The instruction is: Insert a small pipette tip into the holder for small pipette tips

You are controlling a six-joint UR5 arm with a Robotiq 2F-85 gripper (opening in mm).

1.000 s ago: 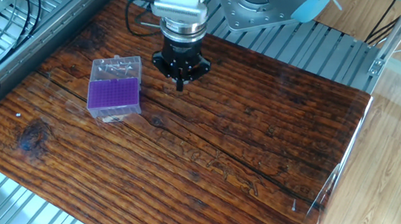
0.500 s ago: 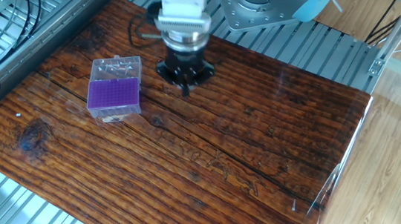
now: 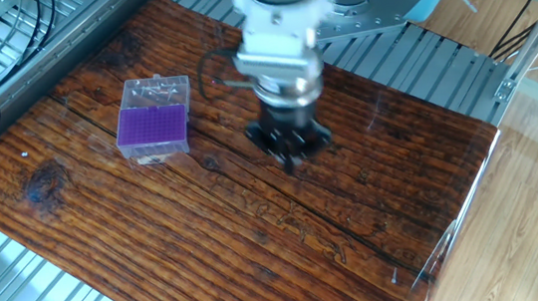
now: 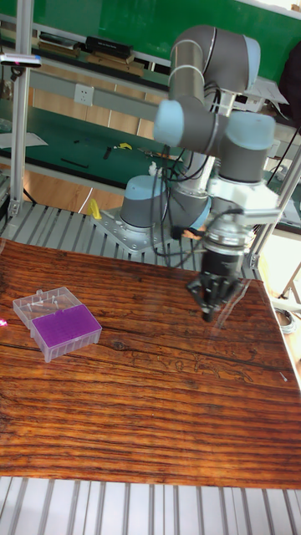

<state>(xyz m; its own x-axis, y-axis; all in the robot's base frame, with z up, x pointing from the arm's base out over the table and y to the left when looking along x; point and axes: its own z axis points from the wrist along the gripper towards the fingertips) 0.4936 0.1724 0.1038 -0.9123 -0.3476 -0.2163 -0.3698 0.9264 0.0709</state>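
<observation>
Purple-topped holder [image 3: 154, 125] sits on the desk [image 3: 259, 242], well apart from the jaws; their spread is unclear. Both views show the arm's base [image 4: 146, 209].

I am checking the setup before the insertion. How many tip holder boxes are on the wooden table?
1. The holder for small pipette tips stands near the table's left end in the fixed view, lid open, apart from the gripper. None other is visible.

Glossy, grooved dark wood table [image 3: 259, 242]; clear plastic holder [image 3: 153, 118], matt purple grid, well apart from jaws; ribbed metal bench [image 3: 24, 296].
</observation>
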